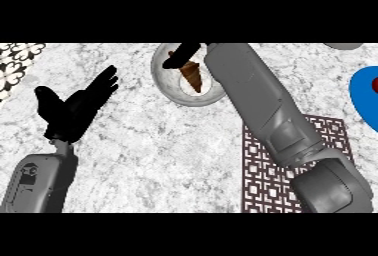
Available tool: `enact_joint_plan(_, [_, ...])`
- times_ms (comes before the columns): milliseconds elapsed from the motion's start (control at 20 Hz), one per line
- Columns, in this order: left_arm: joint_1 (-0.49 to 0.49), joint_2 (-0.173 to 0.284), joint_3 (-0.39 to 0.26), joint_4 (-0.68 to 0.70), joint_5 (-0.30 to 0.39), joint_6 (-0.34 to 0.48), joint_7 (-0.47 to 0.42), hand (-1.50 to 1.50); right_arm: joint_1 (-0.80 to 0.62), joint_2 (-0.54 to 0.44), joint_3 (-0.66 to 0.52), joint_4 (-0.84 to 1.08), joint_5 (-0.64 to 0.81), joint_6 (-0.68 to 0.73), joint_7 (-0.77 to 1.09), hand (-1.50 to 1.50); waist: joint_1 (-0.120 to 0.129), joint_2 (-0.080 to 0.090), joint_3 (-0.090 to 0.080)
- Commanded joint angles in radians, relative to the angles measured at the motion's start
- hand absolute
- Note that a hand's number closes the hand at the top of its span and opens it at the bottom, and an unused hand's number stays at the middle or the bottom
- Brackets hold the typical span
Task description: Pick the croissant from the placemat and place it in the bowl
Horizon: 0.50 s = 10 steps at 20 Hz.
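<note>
Croissant [193,75] lay inside the bowl [168,86], a brown wedge tapering toward the near rim, its far end under the right hand [181,54]. Could not tell whether the fingers still touched it. The right hand sat over the bowl's far edge, dark fingers pointing left across the opening; whether they were curled or straight could not be made out from this angle.

Bowl was pale, shallow, set on the marbled grey counter [162,150], well toward the far side. The right forearm [258,100] ran diagonally from the lower right up to the bowl, covering the bowl's right rim.

Placemat [258,175], dark red lattice pattern, lay near right, partly under that forearm. Nothing showed on its visible part. It stood apart from the bowl, nearer the lower edge.

Left hand [74,107] was at the left, over bare counter, fingers straight and spread, pointing up and to the right, thumb out to the left. Holding nothing. Well apart from the bowl.

Blue plate [362,95] cut by the right edge, something red on it, too little showing to name. A black-and-white patterned cloth [15,62] sat at the far left corner.
</note>
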Motion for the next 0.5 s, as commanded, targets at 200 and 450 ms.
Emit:
enact_joint_plan(200, [0.001, 0.015, 0.012, 0.021, -0.009, -0.002, -0.013, 0.00, -0.029, 0.000, -0.033, 0.046, -0.031, -0.137, -0.125, -1.50, -0.012, 0.001, 0.000])
enact_joint_plan(450, [0.003, 0.021, 0.028, 0.018, -0.002, 0.002, -0.008, 0.00, -0.037, -0.010, -0.059, 0.063, -0.037, -0.253, -0.157, -1.50, -0.032, -0.006, 0.000])
